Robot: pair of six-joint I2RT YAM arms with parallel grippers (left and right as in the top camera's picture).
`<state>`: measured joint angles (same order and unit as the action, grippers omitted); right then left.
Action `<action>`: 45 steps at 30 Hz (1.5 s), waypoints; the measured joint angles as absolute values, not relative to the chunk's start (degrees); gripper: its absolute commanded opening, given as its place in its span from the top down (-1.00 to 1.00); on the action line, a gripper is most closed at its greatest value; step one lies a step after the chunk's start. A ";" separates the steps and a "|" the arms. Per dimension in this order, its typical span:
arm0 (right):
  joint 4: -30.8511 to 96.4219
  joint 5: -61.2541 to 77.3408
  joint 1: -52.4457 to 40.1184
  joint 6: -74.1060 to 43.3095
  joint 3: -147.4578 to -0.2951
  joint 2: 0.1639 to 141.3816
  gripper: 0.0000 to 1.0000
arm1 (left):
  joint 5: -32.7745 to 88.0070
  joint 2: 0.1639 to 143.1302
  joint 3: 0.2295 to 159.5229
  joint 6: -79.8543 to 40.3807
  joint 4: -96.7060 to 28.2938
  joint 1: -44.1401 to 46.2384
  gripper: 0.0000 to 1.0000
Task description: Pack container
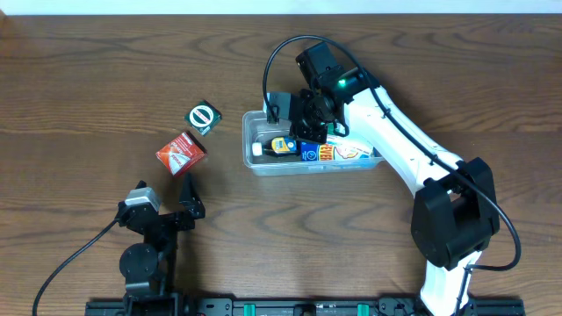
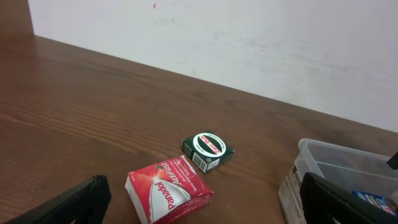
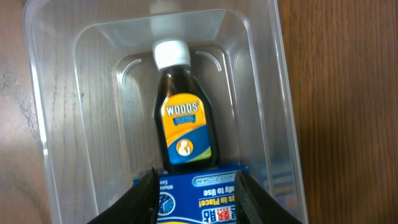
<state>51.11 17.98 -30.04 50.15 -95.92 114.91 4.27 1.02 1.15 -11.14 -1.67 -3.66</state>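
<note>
Clear plastic rectangular container with rounded corners sits right of centre in the overhead view, on the brown wooden table. Above it hangs the right gripper, its fingers over a blue printed box; they do not clamp it. Above the box in the right wrist view, a dark brown bottle with a white cap and yellow label lies on the container floor. At lower left overhead, the left gripper is spread wide, holding nothing. Left of the container, apart from it, lie a red cardboard box and a smaller dark green box with a round white label.
</note>
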 measured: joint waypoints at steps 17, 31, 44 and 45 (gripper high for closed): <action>51.11 18.00 -30.04 50.15 -95.92 114.91 0.24 | 4.27 1.02 1.15 -11.11 -1.67 -3.66 -0.96; 51.11 18.00 -30.04 50.13 -95.92 114.91 0.20 | 4.27 1.02 1.15 -11.14 -1.67 -3.66 -0.96; 51.24 18.02 -30.04 50.11 -95.92 114.91 0.18 | 4.27 1.02 1.15 -11.11 -1.67 -3.66 -0.96; 51.31 18.02 -30.04 50.11 -95.92 114.91 0.18 | 4.27 1.02 1.15 -11.11 -1.67 -3.66 -0.96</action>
<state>51.31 18.02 -30.04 50.11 -95.92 114.91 4.27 1.02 1.15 -11.11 -1.67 -3.66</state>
